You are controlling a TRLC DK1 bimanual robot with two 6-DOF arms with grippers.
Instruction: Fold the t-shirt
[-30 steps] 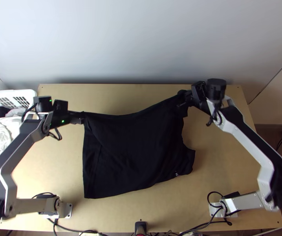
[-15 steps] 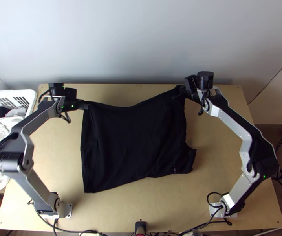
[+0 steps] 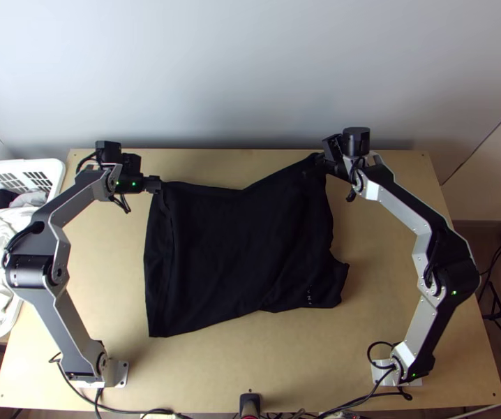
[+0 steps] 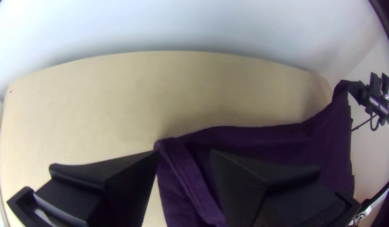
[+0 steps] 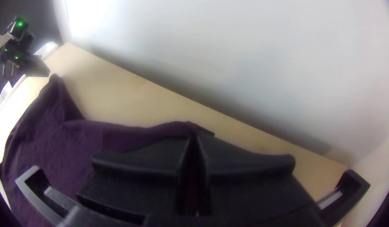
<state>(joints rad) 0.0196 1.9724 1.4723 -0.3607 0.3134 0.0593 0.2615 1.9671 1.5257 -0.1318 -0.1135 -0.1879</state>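
From my station I see the light wooden table [image 3: 236, 370], pale and flat. On it I make out the black t-shirt [image 3: 243, 251], spread broadly, its near edge running at a slant. Nearer me, the left base plate [image 3: 118, 373] and right base plate [image 3: 378, 377] sit on the wood, with black cables [image 3: 121, 408] trailing along the near edge.

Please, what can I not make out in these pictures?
Underside of the t-shirt: top view, hidden by upper layer.
T-shirt part between jaws of the right gripper: right wrist view, jaws cover it.
Light mark on t-shirt: top view, too small.
White basket, left part: top view, cut off by edge.
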